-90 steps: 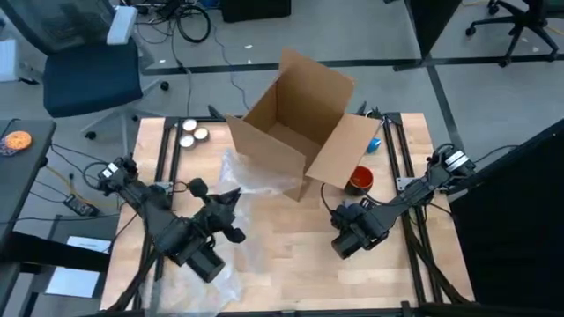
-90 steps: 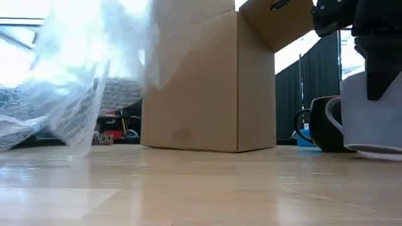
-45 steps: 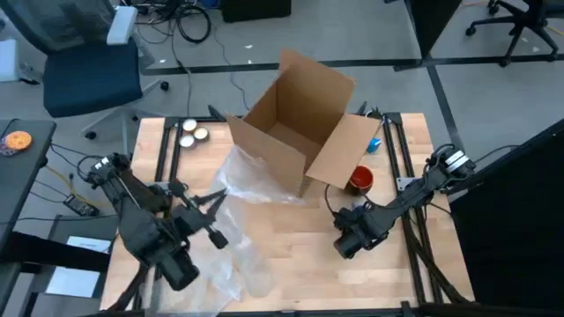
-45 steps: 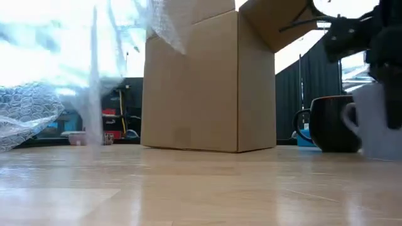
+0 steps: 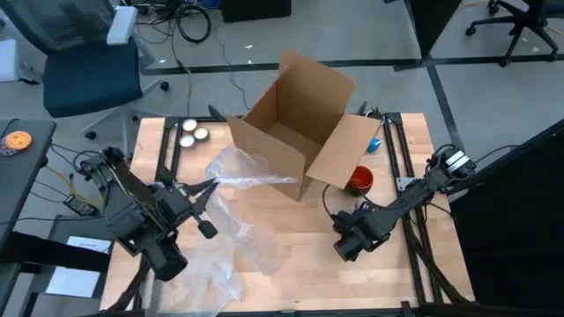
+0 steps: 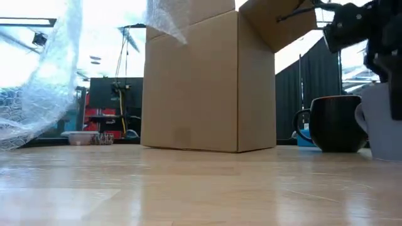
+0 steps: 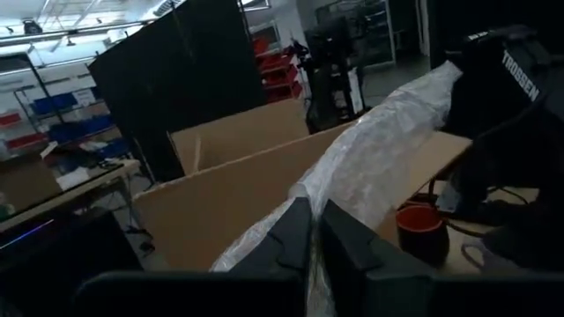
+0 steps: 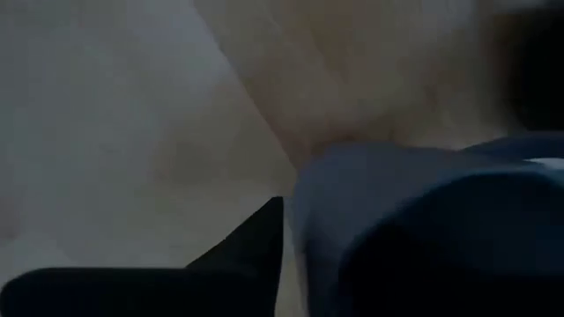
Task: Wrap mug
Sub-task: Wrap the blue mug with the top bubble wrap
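The left hand (image 5: 205,187) has its fingers pinched tight on a corner of the bubble wrap (image 5: 231,231), and the sheet trails away from that hand, part of it lifted toward the cardboard box (image 5: 300,123) just past the hand and the rest slumped on the table (image 5: 291,264) beneath and beside it. In the left wrist view the wrap (image 7: 370,167) bunches right out of the closed fingertips. That stuff looks super light and floppy, so I'd guess it'll billow and fold on itself instead of lying flat. An edge pinch like this one seems the only sane grip.

Behind the left hand, near the table's far corner, sit a couple of small round tins (image 5: 191,132).

Over on the right, the right hand (image 5: 346,247) is low to the table, well apart from the wrap, with a pale grey mug (image 6: 384,122) in its grip from above, as far as I can tell. The fingers look closed on it, though the right wrist view is mostly a blur of mug. Just beyond that hand, by the box flap, is a second mug (image 5: 359,180), dark with a red inside. Ceramic's stiff, smooth and chippable, so I'd grip the rim or wall firmly and set it down gently onto the wrap.
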Motion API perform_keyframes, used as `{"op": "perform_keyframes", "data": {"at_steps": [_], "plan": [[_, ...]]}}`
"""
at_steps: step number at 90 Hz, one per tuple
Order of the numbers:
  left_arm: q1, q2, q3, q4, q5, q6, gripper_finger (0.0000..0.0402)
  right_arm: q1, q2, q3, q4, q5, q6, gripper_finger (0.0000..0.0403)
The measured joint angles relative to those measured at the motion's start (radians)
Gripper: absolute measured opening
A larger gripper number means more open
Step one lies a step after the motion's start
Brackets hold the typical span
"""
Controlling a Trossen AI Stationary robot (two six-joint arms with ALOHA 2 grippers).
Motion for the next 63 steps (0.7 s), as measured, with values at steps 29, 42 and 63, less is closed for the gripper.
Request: {"op": "perform_keyframes", "data": {"at_steps": [29,42,63], "plan": [[0.000,-0.023,-0.130,0.000,0.005,-0.108,0.0000,0.000,0.000,0.131,-0.162,0.023,0.003,0.0159],[0.000,-0.056,-0.177,0.001,0.005,-0.137,0.0000,0.001,0.000,0.221,-0.306,0.061,0.003,0.0164],[0.000,-0.072,-0.182,0.001,0.004,-0.136,0.0000,-0.011,0.000,0.285,-0.339,0.162,-0.003,0.0164]]}}
